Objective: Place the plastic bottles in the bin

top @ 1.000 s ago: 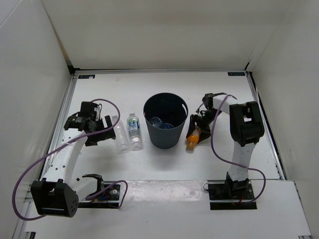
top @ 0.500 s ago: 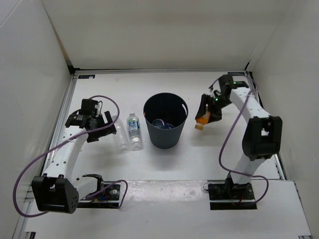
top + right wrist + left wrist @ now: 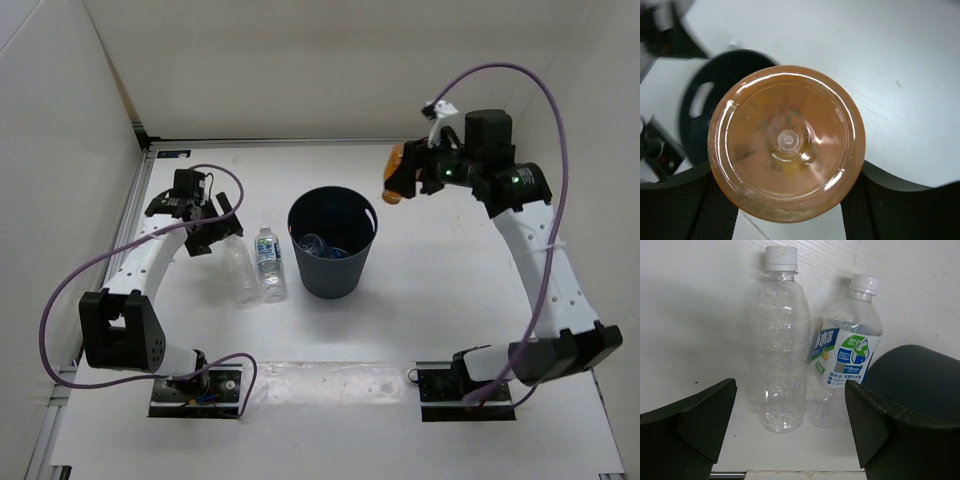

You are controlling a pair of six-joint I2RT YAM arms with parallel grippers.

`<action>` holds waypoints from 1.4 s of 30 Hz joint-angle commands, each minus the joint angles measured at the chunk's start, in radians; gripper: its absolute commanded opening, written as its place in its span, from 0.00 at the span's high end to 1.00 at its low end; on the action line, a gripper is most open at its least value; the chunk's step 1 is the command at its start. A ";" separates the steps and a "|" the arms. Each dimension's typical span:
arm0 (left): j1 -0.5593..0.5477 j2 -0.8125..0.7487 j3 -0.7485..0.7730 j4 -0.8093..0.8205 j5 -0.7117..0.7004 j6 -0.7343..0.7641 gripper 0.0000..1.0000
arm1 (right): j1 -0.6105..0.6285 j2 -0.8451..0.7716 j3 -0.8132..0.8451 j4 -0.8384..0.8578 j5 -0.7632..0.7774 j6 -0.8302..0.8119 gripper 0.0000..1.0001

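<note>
R tool [image 3: 405,172] clamped on orange bottle [image 3: 786,142], held high, short of bin [image 3: 335,278] — height likely to clear rim. L tool [image 3: 790,415] wide open, empty — aimed at clear bottles [image 3: 781,345].

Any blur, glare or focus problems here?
Right wrist: the orange bottle is sharp, with small glare spots on its base, but the bin and table behind it are blurred. Left wrist: the plain bottle and labelled bottle are crisp, soft shadow at left. Top external: even light, soft shadows.
</note>
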 commanded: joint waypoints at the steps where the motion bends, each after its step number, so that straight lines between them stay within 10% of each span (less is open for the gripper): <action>1: -0.005 -0.002 0.041 0.016 0.012 -0.042 0.00 | 0.151 -0.043 0.019 0.095 -0.047 -0.125 1.00; 6: -0.003 -0.024 0.009 0.027 0.058 -0.045 0.00 | 0.404 -0.050 -0.030 0.046 0.055 -0.367 1.00; 22: -0.003 -0.097 -0.014 -0.057 0.120 -0.021 0.00 | 0.470 -0.014 -0.061 0.044 0.042 -0.412 1.00; 26: -0.005 -0.117 -0.009 -0.068 0.116 0.019 0.00 | 0.467 -0.009 -0.065 0.052 0.042 -0.447 0.74; 27: -0.003 -0.115 0.005 -0.083 0.113 0.030 0.00 | 0.464 -0.006 -0.068 0.056 0.072 -0.452 0.10; 42: 0.064 -0.104 -0.044 -0.090 0.162 -0.041 0.00 | 0.011 -0.041 -0.084 0.284 0.218 0.022 0.10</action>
